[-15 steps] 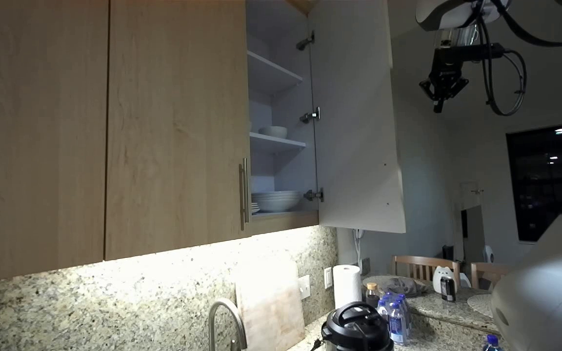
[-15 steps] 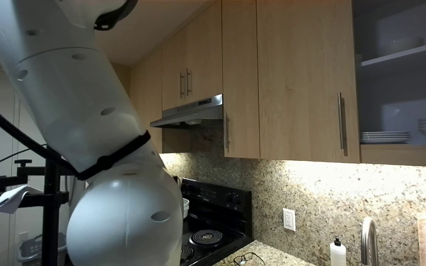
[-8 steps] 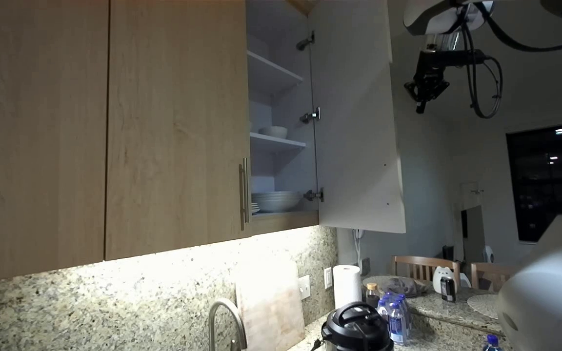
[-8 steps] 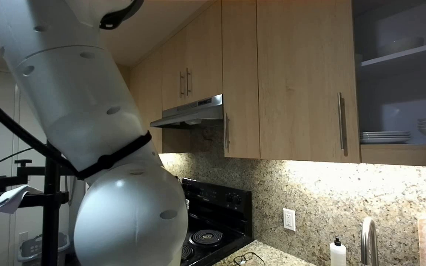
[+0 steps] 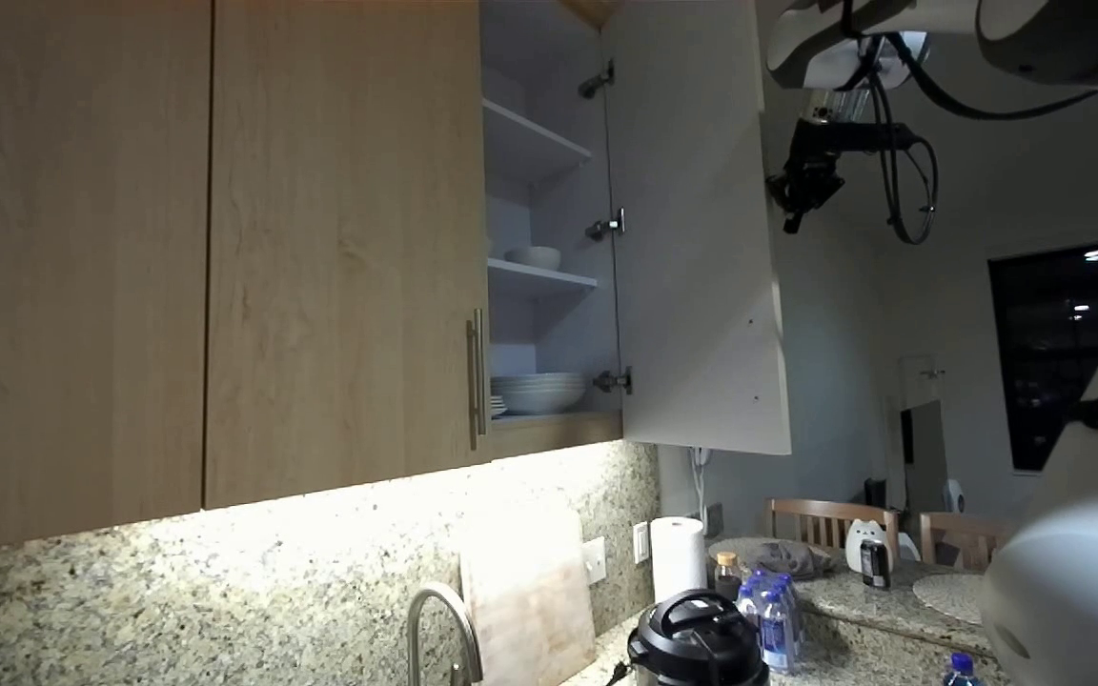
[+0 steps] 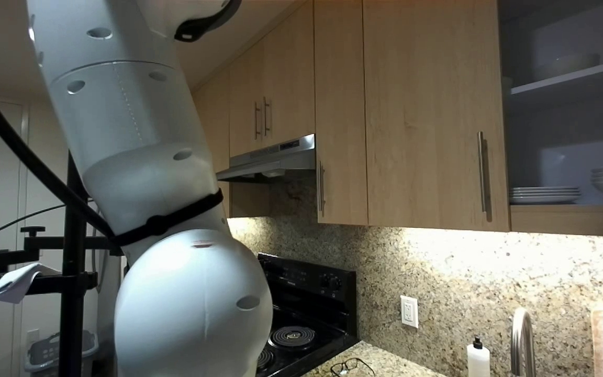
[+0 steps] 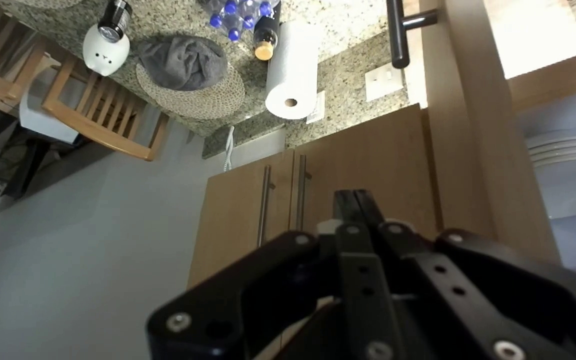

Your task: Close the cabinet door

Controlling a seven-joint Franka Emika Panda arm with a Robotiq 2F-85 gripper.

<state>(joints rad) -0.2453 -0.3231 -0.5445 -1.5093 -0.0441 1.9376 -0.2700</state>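
Black jointed pincer (image 7: 354,196) moved nearer the open, smooth, white-faced cabinet door (image 5: 692,248), tightly clenched

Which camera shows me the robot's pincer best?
The wrist view: the pincer is big and close, its fingers together. In an exterior view, the pincer looks small and dark. An exterior view with the stove shows no pincer.

No text can be read: markings on the blue-capped bottles (image 5: 775,626), black can (image 5: 874,564) and stove panel (image 6: 308,278) are too small.
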